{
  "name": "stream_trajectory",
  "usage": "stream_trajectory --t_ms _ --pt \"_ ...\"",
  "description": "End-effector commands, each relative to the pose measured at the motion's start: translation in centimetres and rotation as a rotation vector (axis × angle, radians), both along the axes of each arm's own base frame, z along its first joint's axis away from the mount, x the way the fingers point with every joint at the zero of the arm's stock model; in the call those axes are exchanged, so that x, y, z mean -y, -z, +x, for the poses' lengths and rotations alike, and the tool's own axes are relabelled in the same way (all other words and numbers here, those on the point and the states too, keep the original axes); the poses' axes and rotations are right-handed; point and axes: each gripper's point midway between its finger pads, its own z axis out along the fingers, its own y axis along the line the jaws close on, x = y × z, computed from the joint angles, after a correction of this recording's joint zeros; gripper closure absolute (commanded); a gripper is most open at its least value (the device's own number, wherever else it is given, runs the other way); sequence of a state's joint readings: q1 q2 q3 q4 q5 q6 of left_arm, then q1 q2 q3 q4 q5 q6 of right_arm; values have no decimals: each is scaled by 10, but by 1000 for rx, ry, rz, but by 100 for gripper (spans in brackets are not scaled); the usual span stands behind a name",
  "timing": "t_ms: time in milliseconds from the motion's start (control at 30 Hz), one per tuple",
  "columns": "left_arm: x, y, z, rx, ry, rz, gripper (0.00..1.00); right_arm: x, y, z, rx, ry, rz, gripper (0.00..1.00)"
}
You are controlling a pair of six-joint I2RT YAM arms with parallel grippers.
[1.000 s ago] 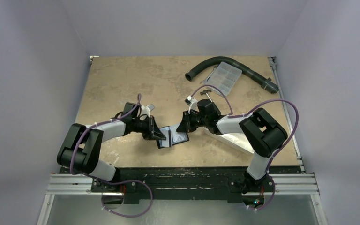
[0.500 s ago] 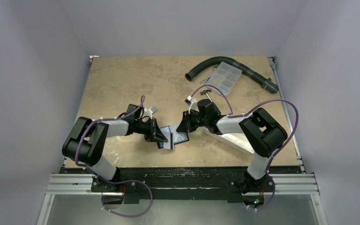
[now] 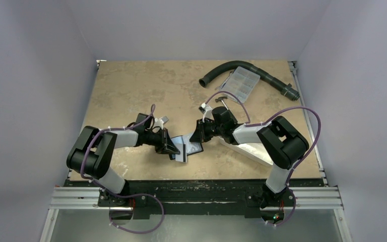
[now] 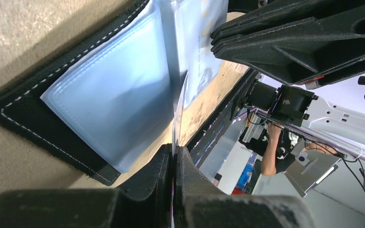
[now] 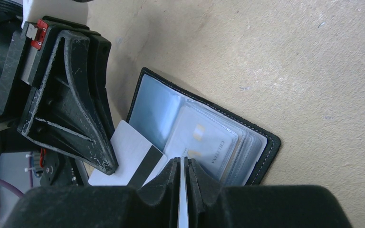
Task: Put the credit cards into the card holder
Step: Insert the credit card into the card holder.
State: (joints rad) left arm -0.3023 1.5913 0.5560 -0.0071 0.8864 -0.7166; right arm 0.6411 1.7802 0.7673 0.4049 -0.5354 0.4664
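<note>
I see a tan mottled tabletop (image 3: 131, 91) boxed on three sides by plain pale lilac walls (image 3: 30, 75), evenly lit, metal rail (image 3: 206, 204) at its near edge.

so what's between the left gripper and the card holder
A white black-striped card, pinched by the left gripper, reaches the card holder; the right wrist view shows it.

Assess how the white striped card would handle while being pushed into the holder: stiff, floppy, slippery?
Likely stiff: the card, pinched at one edge by the left tool, juts out flat without sagging. Probably slippery, given its smooth face. The clear sleeves of the card holder look floppy and might buckle without the right tool pinching one.
</note>
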Motion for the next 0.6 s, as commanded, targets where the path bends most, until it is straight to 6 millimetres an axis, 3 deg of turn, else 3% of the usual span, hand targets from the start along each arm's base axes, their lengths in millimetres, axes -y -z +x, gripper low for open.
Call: stream_trajectory --t_ms 0,567 --pt "-4 1 -6 -6 -7 23 100 17 36 -12 -67 3 -121 83" --pt "-3 3 -7 -12 -4 17 100 17 38 -14 -72 2 -114 83"
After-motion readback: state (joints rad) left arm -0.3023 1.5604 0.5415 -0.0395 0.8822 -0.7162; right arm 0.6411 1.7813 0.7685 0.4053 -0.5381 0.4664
